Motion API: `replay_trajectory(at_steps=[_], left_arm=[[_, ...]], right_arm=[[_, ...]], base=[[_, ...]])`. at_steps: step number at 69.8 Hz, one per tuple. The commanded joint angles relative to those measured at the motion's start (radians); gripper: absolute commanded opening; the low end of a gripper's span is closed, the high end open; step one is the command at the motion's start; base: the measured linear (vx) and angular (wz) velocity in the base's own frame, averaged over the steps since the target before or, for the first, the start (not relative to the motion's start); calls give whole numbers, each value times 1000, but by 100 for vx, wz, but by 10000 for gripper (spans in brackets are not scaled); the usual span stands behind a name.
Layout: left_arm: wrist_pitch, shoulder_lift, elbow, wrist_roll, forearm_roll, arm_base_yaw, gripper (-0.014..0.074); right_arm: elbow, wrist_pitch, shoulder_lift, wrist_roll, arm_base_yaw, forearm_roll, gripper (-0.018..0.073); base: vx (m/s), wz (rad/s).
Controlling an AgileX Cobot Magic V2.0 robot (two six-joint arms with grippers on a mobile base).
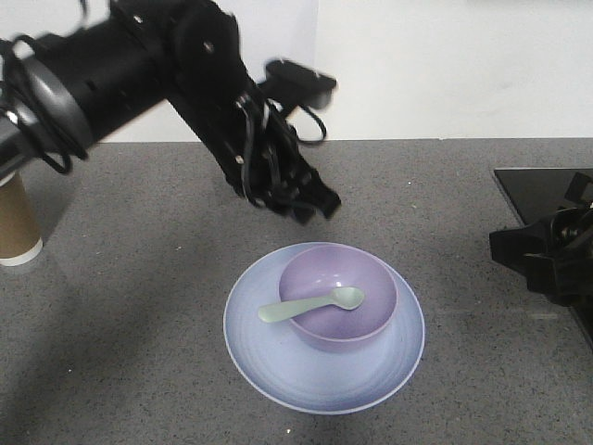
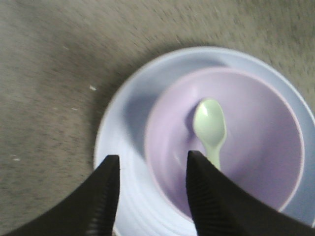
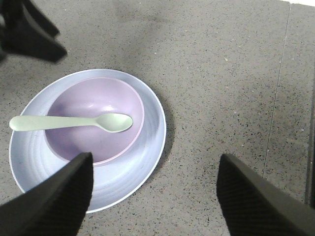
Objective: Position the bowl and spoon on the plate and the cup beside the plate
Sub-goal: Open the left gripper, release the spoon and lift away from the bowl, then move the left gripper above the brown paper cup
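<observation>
bowl on plate, spoon across bowl | cup well left of plate, half cropped, probably upright | left tool spread, empty, over plate; right tool spread, empty | next, I reckon: I pinch cup mid-wall gently and land it just beside plate

A grey speckled tabletop carries a pale blue plate near the middle. The purple bowl sits on the plate, toward its far side. The mint spoon lies across the bowl, with its head inside and its handle poking out over the left rim above the plate. The brown cup stands upright at the left edge, well apart from the plate. The left gripper hangs above the tabletop just behind the plate. The right gripper hangs high at the right edge.
</observation>
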Motion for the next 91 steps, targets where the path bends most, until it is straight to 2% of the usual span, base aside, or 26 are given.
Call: replay_trajectory(at_steps=[1,23,37,59,75,91], left_arm=[[4,-91,-49,-34,6,56,318],[4,-232,-49,-45,7,354,318],[4,-278,-30,-69,72,529,318],[-5,-292,182,-64,76,770,318],[-68,-291,224,-88,74,880,318],[-79,-265,224,-88,70,895,318]], right_arm=[[-27,-65,-8,0,-3,-1,506],[-27,-65,-8,0,-3,-1,506],[-27,-65,-8,0,-3,-1,506],[-27,-65,-8,0,-3,-1,506],[-27,-65,-8,0,-3,-1,506],[-27,-68,-8,0,-3,-1,506]], base=[[0,0],[0,0],[0,0],[0,0],[0,0],[0,0]])
